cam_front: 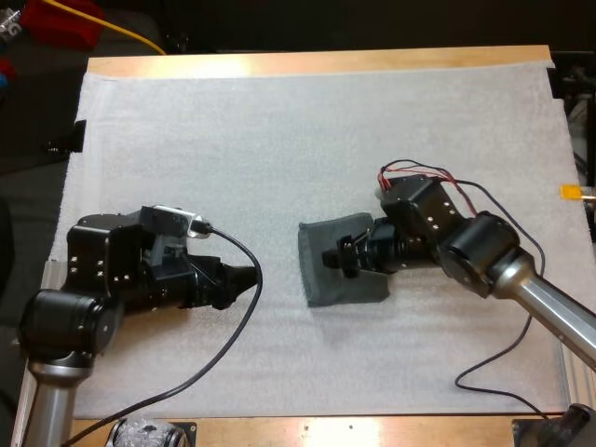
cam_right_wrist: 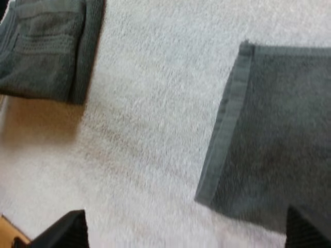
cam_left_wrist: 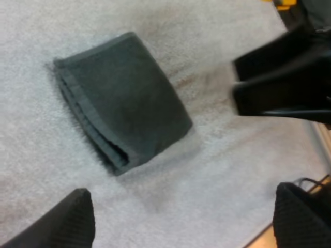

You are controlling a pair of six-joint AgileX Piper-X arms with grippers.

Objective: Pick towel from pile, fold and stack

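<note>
"Where is the folded towel (cam_front: 349, 287)?"

"Flat on the white mat (cam_front: 279, 140), under the right gripper (cam_front: 337, 257). Its fingers (cam_right_wrist: 64, 231) are apart. The left gripper (cam_front: 244, 279) sits beside it, wide open too."

"Which way does it point?"

"It looks almost square. Its layered edge faces the left gripper. Folding looks done, so next comes a grab, then stacking it on the other folded towel (cam_right_wrist: 46, 46)."

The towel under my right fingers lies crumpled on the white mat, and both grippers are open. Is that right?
Not crumpled: the towel is folded flat with straight edges, as the high view shows. It does lie on the white mat, and the left gripper and right gripper are both open.
</note>
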